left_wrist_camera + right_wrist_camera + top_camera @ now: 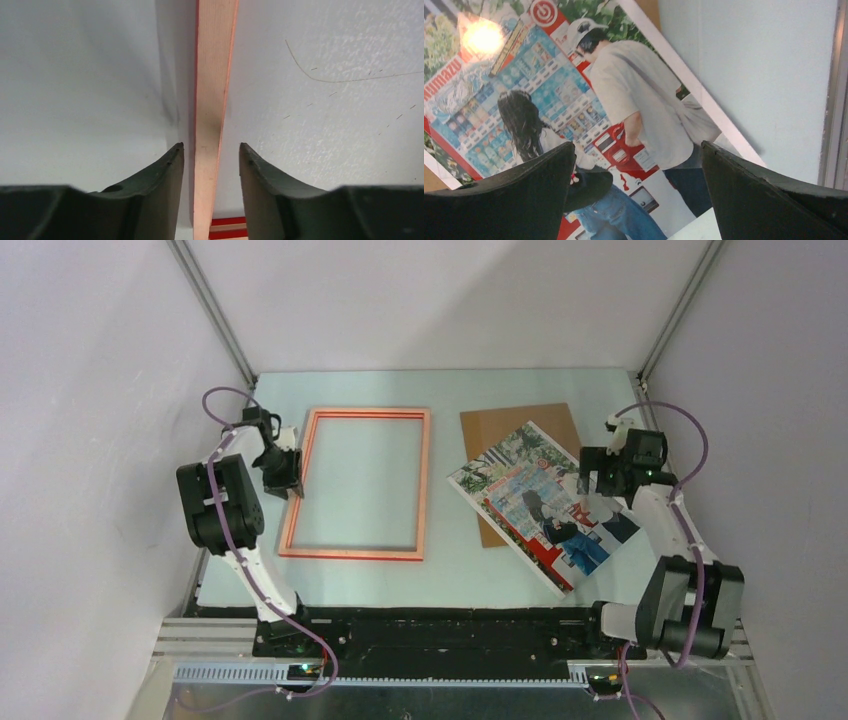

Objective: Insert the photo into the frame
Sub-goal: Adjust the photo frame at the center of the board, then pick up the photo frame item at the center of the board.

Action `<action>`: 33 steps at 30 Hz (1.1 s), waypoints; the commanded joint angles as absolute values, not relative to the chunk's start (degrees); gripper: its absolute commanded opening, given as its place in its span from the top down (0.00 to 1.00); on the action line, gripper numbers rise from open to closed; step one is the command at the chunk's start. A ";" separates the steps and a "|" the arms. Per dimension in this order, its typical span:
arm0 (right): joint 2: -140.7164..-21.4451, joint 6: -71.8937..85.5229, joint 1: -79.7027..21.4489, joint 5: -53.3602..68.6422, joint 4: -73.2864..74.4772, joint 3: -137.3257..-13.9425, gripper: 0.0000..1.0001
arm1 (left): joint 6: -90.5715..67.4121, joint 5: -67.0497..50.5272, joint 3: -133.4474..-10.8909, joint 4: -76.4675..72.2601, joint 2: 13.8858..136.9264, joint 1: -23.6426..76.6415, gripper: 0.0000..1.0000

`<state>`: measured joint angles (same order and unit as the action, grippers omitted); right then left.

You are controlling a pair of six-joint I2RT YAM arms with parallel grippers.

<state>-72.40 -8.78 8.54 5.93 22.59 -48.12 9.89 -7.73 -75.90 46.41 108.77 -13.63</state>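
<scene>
The frame (425, 485) lies flat on the table left of centre, its pale orange-pink side up. My left gripper (291, 483) is at the frame's left rail. In the left wrist view that rail (214, 75) runs between the two fingers, with a gap on each side, so the left gripper (211, 146) is open and straddles it. The photo (540, 505) lies picture side up at the right, turned at an angle. My right gripper (600, 478) hovers over its right part. In the right wrist view the right gripper (638, 146) stands wide open above the photo (624, 95), holding nothing.
A brown backing board (520, 425) lies partly under the photo's far end. White enclosure walls stand close on both sides, with metal posts at the back corners. A metal rail (836, 100) borders the table just right of the photo.
</scene>
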 commanded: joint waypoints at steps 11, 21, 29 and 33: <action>-88.22 -6.37 14.77 11.99 20.07 -61.34 0.00 | 8.09 -12.82 -79.62 44.91 98.80 -12.03 0.10; -101.63 -5.92 18.12 19.12 21.81 -71.87 0.00 | 2.96 -18.73 -86.37 43.89 96.84 5.97 0.09; -108.58 -4.95 18.37 21.76 22.79 -77.24 0.00 | -3.61 -23.84 -101.75 42.63 109.95 19.53 0.09; -111.08 -4.41 18.44 23.36 23.30 -79.60 0.00 | -5.94 -26.03 -110.91 42.14 118.09 24.80 0.09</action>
<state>-109.01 -5.63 18.24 20.53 22.74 -75.75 -1.61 -21.85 -103.55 43.48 113.38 21.23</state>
